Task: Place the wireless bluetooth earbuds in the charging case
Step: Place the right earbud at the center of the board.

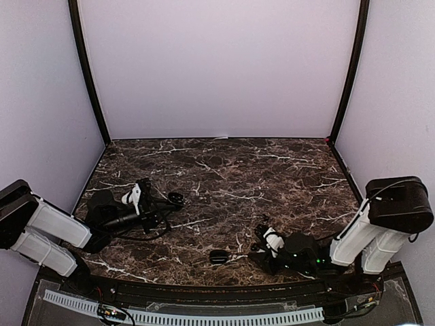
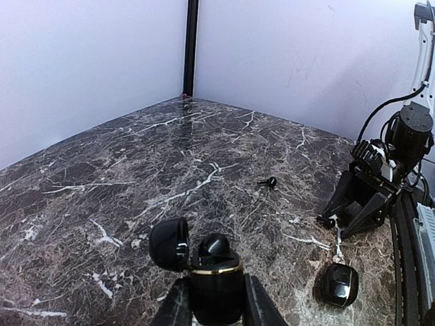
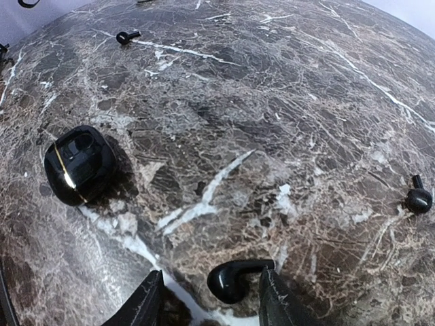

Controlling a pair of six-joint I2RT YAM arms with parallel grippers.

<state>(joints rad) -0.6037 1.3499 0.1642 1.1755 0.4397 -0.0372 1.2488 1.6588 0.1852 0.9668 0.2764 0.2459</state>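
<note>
Done: one bud (image 2: 216, 246) looked seated in charging case (image 2: 217, 288), left gripper (image 2: 212, 309) clamping it
To go: right gripper (image 3: 204, 302) was open around loose earbud (image 3: 234, 280) on bench (image 3: 272, 102)

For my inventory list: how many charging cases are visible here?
2. The open case is held in the left tool; the closed case lies on the table near the front edge. More may be hidden.
</note>
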